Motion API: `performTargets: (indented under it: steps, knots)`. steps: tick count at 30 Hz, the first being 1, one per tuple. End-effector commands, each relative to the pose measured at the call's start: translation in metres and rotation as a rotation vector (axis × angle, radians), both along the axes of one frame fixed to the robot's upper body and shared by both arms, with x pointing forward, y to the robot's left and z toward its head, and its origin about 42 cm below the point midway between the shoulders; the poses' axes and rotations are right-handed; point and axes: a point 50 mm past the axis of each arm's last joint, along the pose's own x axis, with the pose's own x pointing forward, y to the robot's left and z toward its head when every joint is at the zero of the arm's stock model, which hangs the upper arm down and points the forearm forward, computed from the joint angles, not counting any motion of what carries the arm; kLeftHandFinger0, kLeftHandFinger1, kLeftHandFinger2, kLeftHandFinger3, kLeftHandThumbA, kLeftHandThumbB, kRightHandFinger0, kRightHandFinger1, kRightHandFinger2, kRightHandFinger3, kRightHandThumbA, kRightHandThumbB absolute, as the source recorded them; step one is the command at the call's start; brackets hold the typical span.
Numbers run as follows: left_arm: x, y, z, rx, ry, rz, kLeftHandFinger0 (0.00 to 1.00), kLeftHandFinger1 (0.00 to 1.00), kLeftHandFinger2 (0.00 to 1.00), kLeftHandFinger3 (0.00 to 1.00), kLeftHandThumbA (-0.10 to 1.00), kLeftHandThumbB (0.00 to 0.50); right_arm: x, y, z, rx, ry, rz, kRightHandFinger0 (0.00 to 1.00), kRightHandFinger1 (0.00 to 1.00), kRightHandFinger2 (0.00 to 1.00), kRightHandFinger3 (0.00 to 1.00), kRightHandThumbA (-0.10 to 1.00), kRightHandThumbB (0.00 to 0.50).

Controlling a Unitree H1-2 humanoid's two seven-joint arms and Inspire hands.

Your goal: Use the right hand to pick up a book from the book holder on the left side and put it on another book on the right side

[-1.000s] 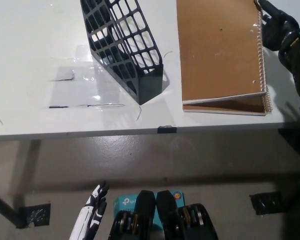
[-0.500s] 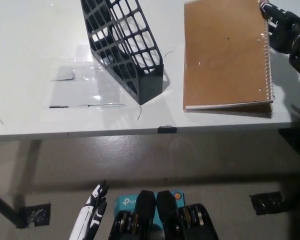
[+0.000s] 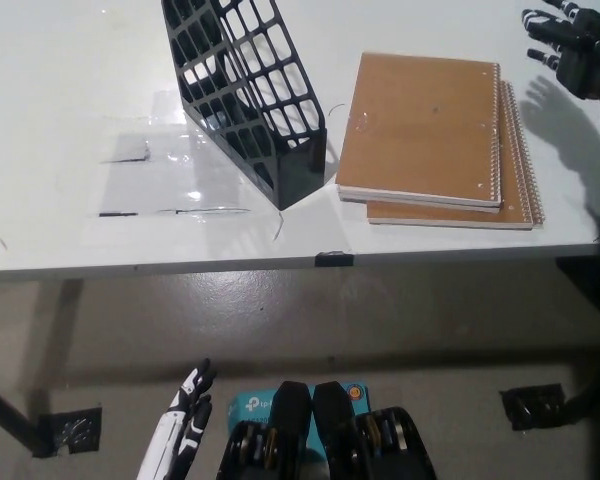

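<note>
Lying at seven o'clock from the right hand [image 3: 572, 45], whose fingers [image 3: 540, 22] spread wide and empty, the top book [image 3: 420, 128] rests askew on the lower book [image 3: 520, 205], long axis toward twelve.

A lab or office: white table [image 3: 70, 70], black book holder [image 3: 245, 90], bare concrete floor [image 3: 310, 310].

Black plastic lattice book holder [image 3: 250, 95]: open grid pattern on its sides, solid black at its near end. Plain brown-covered spiral notebook [image 3: 420, 130] with a pale metal coil, lying on a second brown spiral notebook [image 3: 520, 205] of matching colour, white page edges visible. White tabletop [image 3: 70, 120]. Black right hand [image 3: 570, 45] with pale fingertip markings. White left hand [image 3: 185, 425] with black detailing. Grey floor [image 3: 380, 310].
</note>
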Motion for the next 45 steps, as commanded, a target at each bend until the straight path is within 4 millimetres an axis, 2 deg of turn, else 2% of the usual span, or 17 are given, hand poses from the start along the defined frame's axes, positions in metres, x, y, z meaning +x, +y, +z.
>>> performTargets:
  steps: [1, 4, 5, 7, 11, 14, 15, 18, 19, 21, 23, 25, 27, 30, 36, 43, 45]
  knots:
    - [0.003, -0.001, 0.008, -0.019, -0.069, 0.012, 0.98, 1.0, 1.0, 1.0, 1.0, 0.171, 0.005, -0.009, 0.055, -0.011, -0.185, 0.008, 1.0, 1.0, 1.0, 1.0, 0.33, 0.292]
    - [0.003, -0.001, 0.008, -0.022, -0.069, 0.015, 0.98, 1.0, 1.0, 1.0, 1.0, 0.173, 0.005, -0.01, 0.061, -0.019, -0.219, -0.004, 1.0, 1.0, 1.0, 1.0, 0.33, 0.298]
    - [0.003, -0.001, 0.008, -0.02, -0.07, 0.013, 0.98, 1.0, 1.0, 1.0, 1.0, 0.164, 0.004, -0.01, 0.069, -0.051, -0.263, 0.001, 1.0, 1.0, 1.0, 1.0, 0.35, 0.27]
    - [0.003, -0.001, 0.009, -0.018, -0.072, 0.012, 0.97, 1.0, 1.0, 1.0, 1.0, 0.161, 0.002, -0.009, 0.081, -0.077, -0.328, 0.002, 1.0, 1.0, 1.0, 1.0, 0.37, 0.265]
    - [0.008, -0.002, 0.011, -0.018, -0.079, 0.011, 0.98, 1.0, 1.0, 1.0, 1.0, 0.177, -0.016, -0.003, 0.128, -0.152, -0.55, 0.048, 1.0, 1.0, 1.0, 1.0, 0.54, 0.274]
    - [0.014, -0.002, 0.014, -0.028, -0.09, 0.015, 0.99, 1.0, 1.0, 1.0, 1.0, 0.179, -0.063, 0.015, 0.175, -0.161, -0.765, 0.1, 1.0, 1.0, 1.0, 1.0, 0.56, 0.277]
    - [0.018, -0.001, 0.015, -0.027, -0.094, 0.016, 0.98, 1.0, 1.0, 1.0, 1.0, 0.188, -0.087, 0.021, 0.189, -0.16, -0.84, 0.126, 1.0, 1.0, 1.0, 1.0, 0.55, 0.305]
    - [0.025, 0.0, 0.019, -0.038, -0.11, 0.023, 0.98, 1.0, 1.0, 1.0, 1.0, 0.192, -0.134, 0.033, 0.202, -0.194, -0.968, 0.169, 1.0, 1.0, 1.0, 1.0, 0.59, 0.346]
    - [0.027, 0.0, 0.021, -0.037, -0.116, 0.025, 0.98, 1.0, 1.0, 1.0, 0.99, 0.192, -0.161, 0.036, 0.197, -0.21, -1.028, 0.206, 1.0, 1.0, 1.0, 1.0, 0.62, 0.334]
    - [0.03, 0.0, 0.023, -0.033, -0.122, 0.021, 0.98, 1.0, 1.0, 1.0, 1.0, 0.195, -0.192, 0.037, 0.186, -0.247, -1.09, 0.239, 1.0, 1.0, 1.0, 1.0, 0.66, 0.315]
    - [0.034, 0.001, 0.026, -0.032, -0.127, 0.019, 0.98, 1.0, 1.0, 1.0, 1.0, 0.194, -0.228, 0.04, 0.161, -0.243, -1.145, 0.286, 1.0, 1.0, 1.0, 1.0, 0.65, 0.247]
    - [0.037, 0.002, 0.028, -0.031, -0.133, 0.02, 0.98, 1.0, 1.0, 1.0, 1.0, 0.193, -0.255, 0.044, 0.133, -0.214, -1.164, 0.32, 1.0, 1.0, 1.0, 1.0, 0.64, 0.25]
    - [0.044, 0.0, 0.032, -0.03, -0.143, 0.023, 0.98, 1.0, 1.0, 1.0, 1.0, 0.192, -0.272, 0.047, 0.109, -0.198, -1.168, 0.336, 1.0, 1.0, 1.0, 1.0, 0.63, 0.247]
    - [0.058, -0.001, 0.038, -0.039, -0.157, 0.03, 0.98, 1.0, 1.0, 1.0, 1.0, 0.2, -0.293, 0.058, 0.073, -0.24, -1.157, 0.335, 1.0, 1.0, 1.0, 1.0, 0.63, 0.2]
    - [0.066, 0.004, 0.045, -0.03, -0.171, 0.026, 0.98, 1.0, 1.0, 1.0, 1.0, 0.184, -0.293, 0.066, 0.015, -0.258, -1.014, 0.32, 1.0, 1.0, 1.0, 1.0, 0.73, 0.195]
    - [0.073, 0.007, 0.05, -0.017, -0.18, 0.026, 1.0, 1.0, 1.0, 1.0, 1.0, 0.187, -0.291, 0.07, -0.032, -0.266, -0.925, 0.28, 1.0, 1.0, 1.0, 1.0, 0.8, 0.161]
    - [0.071, 0.007, 0.049, -0.017, -0.185, 0.028, 0.99, 1.0, 1.0, 1.0, 1.0, 0.176, -0.286, 0.072, -0.071, -0.269, -0.852, 0.233, 1.0, 1.0, 1.0, 1.0, 0.75, 0.153]
